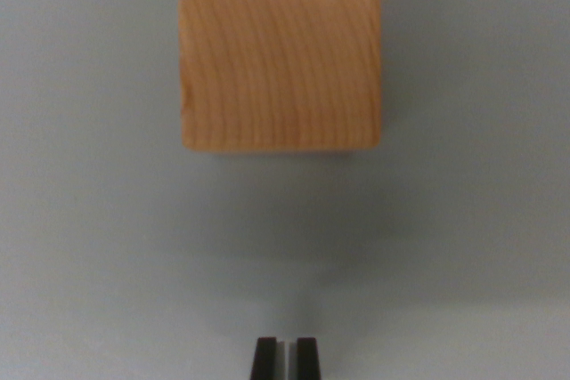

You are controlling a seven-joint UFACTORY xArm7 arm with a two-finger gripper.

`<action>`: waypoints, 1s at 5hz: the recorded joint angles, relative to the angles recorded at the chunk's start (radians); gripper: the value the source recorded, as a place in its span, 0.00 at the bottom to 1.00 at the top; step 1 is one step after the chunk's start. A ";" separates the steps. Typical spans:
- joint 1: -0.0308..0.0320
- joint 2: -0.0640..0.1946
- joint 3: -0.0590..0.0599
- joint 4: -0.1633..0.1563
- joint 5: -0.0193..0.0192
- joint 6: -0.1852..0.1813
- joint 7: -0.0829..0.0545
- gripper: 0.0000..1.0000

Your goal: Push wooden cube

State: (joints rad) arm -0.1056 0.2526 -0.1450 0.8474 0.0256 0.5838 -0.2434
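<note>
Above the nearly closed pincer (286,358), wooden cube (280,49).

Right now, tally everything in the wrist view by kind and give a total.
Wooden cube: 1
Gripper, two dark fingertips with a narrow gap between them, apart from the cube: 1
Plain grey surface under both: 1
Total: 3

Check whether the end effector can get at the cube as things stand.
Probably yes. The end effector, fingertips nearly together, sits at the bottom of the wrist view, roughly in line with the cube, with only bare grey surface between them.
</note>
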 joint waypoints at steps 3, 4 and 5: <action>0.0003 0.030 0.003 0.048 0.0023 0.018 0.003 1.00; 0.0003 0.030 0.003 0.048 0.0023 0.018 0.003 1.00; 0.0006 0.051 0.005 0.081 0.0039 0.031 0.006 1.00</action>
State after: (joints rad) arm -0.1050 0.3034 -0.1397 0.9289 0.0295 0.6148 -0.2376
